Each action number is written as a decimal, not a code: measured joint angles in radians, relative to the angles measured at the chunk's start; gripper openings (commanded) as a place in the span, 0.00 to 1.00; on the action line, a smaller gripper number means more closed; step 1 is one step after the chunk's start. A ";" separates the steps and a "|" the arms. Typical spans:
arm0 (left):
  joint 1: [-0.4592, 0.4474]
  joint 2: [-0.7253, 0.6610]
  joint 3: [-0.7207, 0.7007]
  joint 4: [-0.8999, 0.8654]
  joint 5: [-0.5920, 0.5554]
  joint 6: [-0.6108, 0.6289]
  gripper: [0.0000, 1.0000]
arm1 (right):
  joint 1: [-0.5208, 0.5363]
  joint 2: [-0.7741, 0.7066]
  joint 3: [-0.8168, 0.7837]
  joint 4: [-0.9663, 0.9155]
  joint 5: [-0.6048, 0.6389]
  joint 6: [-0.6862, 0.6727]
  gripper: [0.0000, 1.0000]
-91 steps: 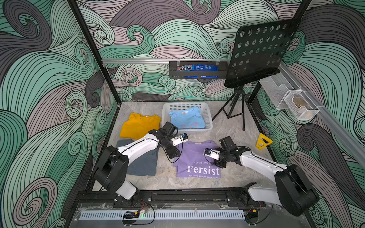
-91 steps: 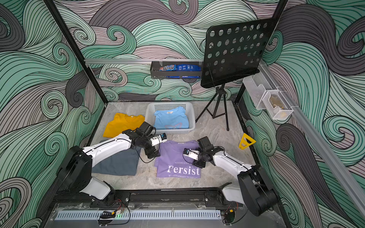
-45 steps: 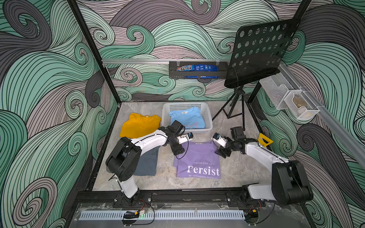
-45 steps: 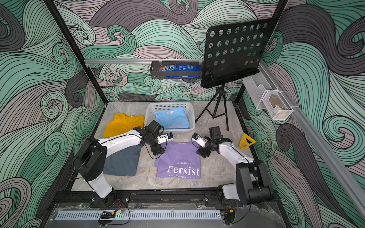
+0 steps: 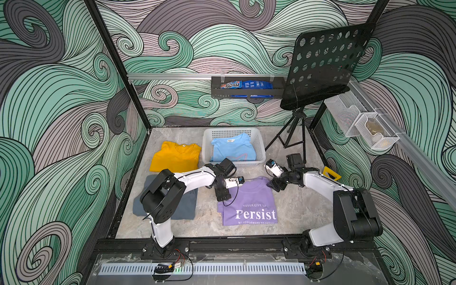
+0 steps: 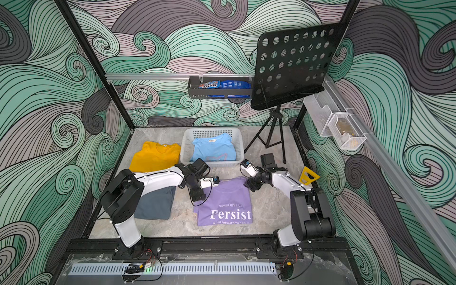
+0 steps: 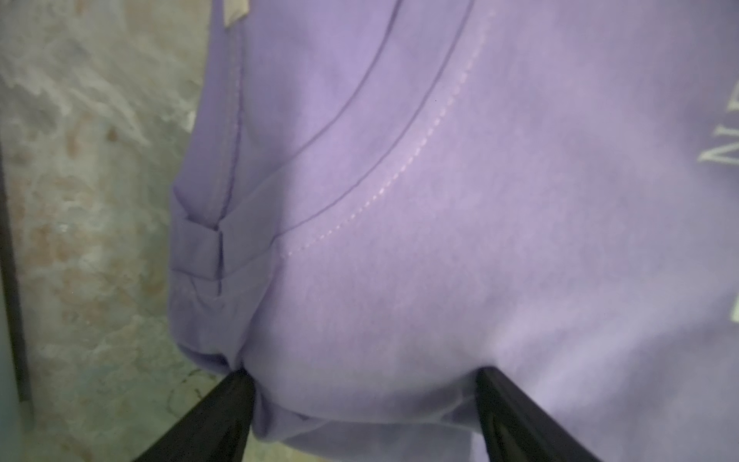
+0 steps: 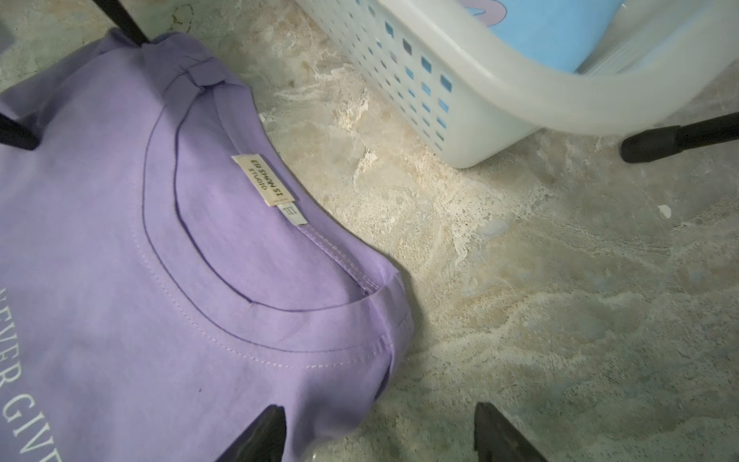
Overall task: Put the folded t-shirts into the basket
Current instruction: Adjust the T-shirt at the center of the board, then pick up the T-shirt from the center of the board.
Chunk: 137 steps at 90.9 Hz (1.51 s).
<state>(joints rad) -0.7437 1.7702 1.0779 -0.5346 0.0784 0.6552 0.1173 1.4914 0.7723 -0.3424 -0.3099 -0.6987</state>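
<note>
mustard yellow folded tee (image 5: 176,158), slate grey folded tee (image 6: 158,207) lying by counter's (image 5: 296,209) left edge | left tool (image 7: 362,374) gaping wide, straddling lavender "Persist" tee's (image 5: 249,199) corner, not clamping | light blue tee (image 5: 233,149) lying in white lattice plastic basket (image 5: 206,148), rear edge | right tool (image 8: 380,410) gaping, empty, sitting at its other corner

We see swirly green-grey wave walls (image 5: 61,98), marbled grey floor (image 5: 296,209), black music stand (image 5: 323,66) back right, snack rack (image 5: 246,93) on the rear wall, mesh bins (image 5: 365,125) right.

White shells and chunky black joints make up the left arm (image 5: 195,176) and right arm (image 5: 318,183). Thin black cables (image 5: 234,196) loop off the wrists; red wires (image 5: 182,256) trail from the base mounts (image 5: 150,248) at six o'clock. The left gripper (image 7: 362,374) has plain black fingers (image 7: 216,416).
</note>
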 measured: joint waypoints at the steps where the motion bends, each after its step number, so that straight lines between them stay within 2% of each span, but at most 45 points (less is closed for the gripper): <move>1: -0.004 -0.008 -0.009 0.000 0.000 0.000 0.91 | 0.000 0.000 0.000 0.000 0.000 0.000 0.80; 13: -0.021 -0.075 -0.049 -0.019 0.003 -0.015 0.92 | 0.002 0.000 0.000 -0.004 -0.013 -0.001 0.80; 26: 0.000 -0.112 -0.036 -0.015 0.000 -0.059 0.93 | 0.045 0.013 0.002 -0.003 -0.014 0.003 0.80; 39: 0.042 -0.074 0.024 -0.031 -0.001 -0.107 0.94 | 0.101 0.071 0.016 0.002 -0.013 0.011 0.81; 55: 0.074 -0.004 0.071 -0.060 -0.001 -0.149 0.94 | 0.116 0.109 0.017 0.003 -0.008 0.023 0.81; 100: 0.074 0.084 0.096 -0.128 0.069 -0.169 0.88 | 0.136 0.132 0.004 0.031 0.010 0.029 0.75; 109: 0.073 0.087 0.101 -0.132 0.072 -0.169 0.85 | 0.136 0.132 -0.001 0.038 0.002 0.028 0.70; 117: 0.069 0.087 0.101 -0.132 0.072 -0.168 0.78 | 0.136 0.132 -0.005 0.043 -0.005 0.029 0.63; 131: 0.051 0.101 0.118 -0.141 0.072 -0.172 0.57 | 0.138 0.132 -0.009 0.051 -0.023 0.032 0.47; 137: 0.046 0.109 0.127 -0.143 0.072 -0.176 0.44 | 0.138 0.132 -0.011 0.055 -0.032 0.031 0.40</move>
<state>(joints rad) -0.6975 1.8797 1.2045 -0.6777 0.1501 0.4789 0.2550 1.6234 0.7612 -0.2878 -0.3420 -0.6674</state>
